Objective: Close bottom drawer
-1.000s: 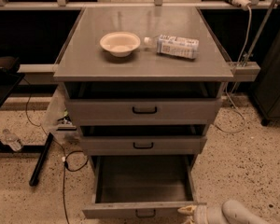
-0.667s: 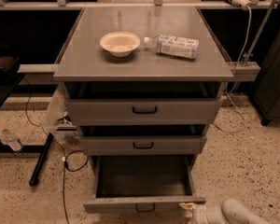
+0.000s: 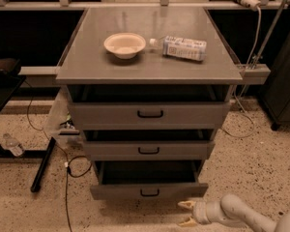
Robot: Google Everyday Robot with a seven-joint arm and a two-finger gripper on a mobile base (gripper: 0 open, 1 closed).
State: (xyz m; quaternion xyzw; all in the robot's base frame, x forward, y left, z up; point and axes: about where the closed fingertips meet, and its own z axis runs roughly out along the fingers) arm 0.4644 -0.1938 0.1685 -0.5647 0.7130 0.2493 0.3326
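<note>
Camera view is showing the bottom drawer (image 3: 149,191) partly open, lowest of 3. Our gripper (image 3: 187,213) is hovering near its front's right end, jaws apart; we are aiming to push centrally, straight.

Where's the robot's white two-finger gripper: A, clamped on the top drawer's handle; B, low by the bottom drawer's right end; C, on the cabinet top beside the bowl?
B: the white gripper hangs open just below the right end of the part-open lowest grey metal drawer, off every handle.
</note>
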